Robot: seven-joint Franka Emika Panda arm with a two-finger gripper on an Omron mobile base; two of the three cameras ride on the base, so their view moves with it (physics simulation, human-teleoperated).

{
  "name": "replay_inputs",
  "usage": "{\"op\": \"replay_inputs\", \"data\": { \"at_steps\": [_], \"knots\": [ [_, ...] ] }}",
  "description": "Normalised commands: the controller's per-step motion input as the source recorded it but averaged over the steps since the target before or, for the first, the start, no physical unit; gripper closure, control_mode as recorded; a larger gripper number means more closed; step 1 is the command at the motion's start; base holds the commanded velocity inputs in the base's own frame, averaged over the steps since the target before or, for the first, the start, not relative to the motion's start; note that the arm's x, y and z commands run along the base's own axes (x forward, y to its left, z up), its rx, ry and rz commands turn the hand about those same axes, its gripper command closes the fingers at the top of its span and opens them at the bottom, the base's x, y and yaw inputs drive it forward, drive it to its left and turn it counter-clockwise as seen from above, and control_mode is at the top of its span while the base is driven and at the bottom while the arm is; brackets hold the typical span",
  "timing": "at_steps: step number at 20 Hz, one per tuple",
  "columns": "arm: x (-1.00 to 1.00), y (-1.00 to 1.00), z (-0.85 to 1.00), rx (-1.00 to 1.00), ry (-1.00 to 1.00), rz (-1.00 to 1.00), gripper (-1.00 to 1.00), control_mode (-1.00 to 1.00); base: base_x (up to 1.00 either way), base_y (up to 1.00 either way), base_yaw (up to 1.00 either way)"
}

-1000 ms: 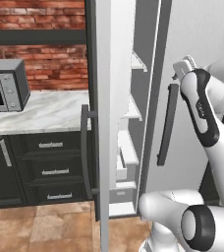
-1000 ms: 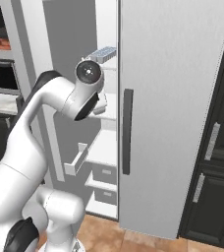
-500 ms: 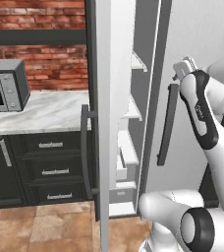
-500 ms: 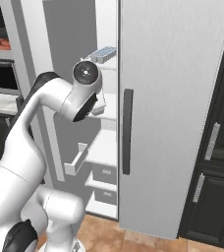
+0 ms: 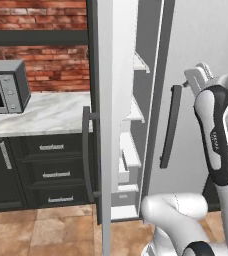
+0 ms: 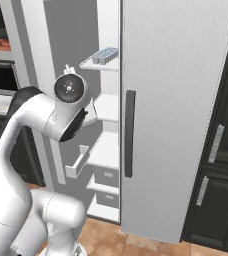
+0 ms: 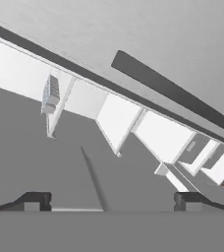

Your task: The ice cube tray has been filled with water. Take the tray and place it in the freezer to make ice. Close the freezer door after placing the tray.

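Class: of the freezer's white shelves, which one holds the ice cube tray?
The top shelf: the ice cube tray sits on it; the lower shelves are bare.

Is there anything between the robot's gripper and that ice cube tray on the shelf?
Nothing. In the hand view the open gripper looks at the ice cube tray on its freezer shelf, with bare grey inner wall between them.

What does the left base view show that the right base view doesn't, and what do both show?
Left base view: more of the microwave, the marble counter and the brick wall.

Right base view: the ice cube tray on the freezer's top shelf, and dark tall cabinets to the right.

Both: the open freezer, the closed fridge door's dark handle and the white arm.
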Motion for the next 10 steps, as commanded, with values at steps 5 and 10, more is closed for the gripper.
{"op": "replay_inputs", "data": {
  "at_steps": [5,10],
  "knots": [
    [-0.26,0.88,-0.03,-0.16,-0.09,-0.04,-1.0,-1.0,0.0,0.0,0.0],
    [-0.15,0.75,0.0,-0.08,-0.04,-0.12,-1.0,-1.0,0.0,0.0,0.0]
  ]
}}
